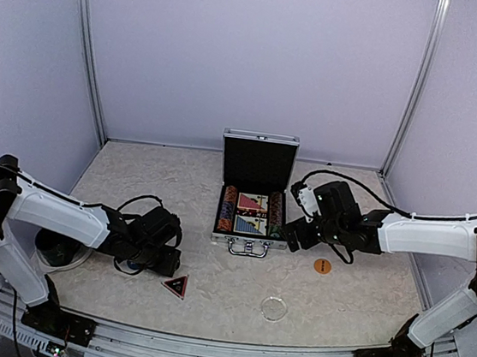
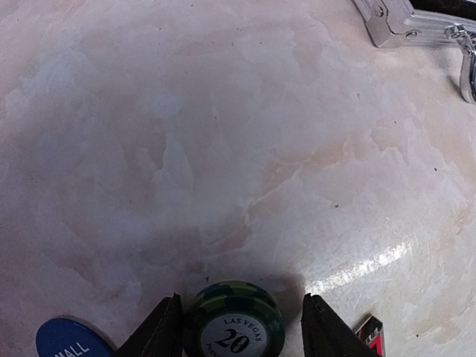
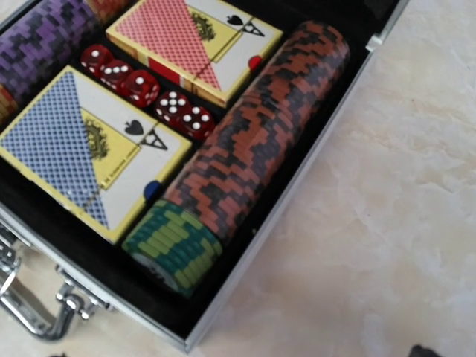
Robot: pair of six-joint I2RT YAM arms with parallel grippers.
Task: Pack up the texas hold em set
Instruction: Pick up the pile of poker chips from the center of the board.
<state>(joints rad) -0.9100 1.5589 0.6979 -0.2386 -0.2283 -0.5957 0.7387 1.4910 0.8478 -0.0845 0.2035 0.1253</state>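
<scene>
The silver briefcase (image 1: 249,242) lies open mid-table with its lid up. It holds two card decks (image 3: 89,145), red dice (image 3: 141,88) and chip rows (image 3: 253,141), with green chips (image 3: 172,245) at the near end of one row. My left gripper (image 1: 166,261) is low over the table, and its fingers (image 2: 159,332) stand either side of a small green "20" chip stack (image 2: 234,321). A gap shows on the stack's right side. A blue button (image 2: 68,342) lies to the left of the stack. My right gripper (image 1: 296,234) hovers open at the case's right edge, holding nothing.
An orange button (image 1: 322,266) lies right of the case. The dark triangle marker (image 1: 174,286) sits near the front edge, its corner (image 2: 371,334) just right of my left fingers. A clear round plate (image 1: 274,307) lies front centre. The case handle (image 1: 248,249) faces the front edge.
</scene>
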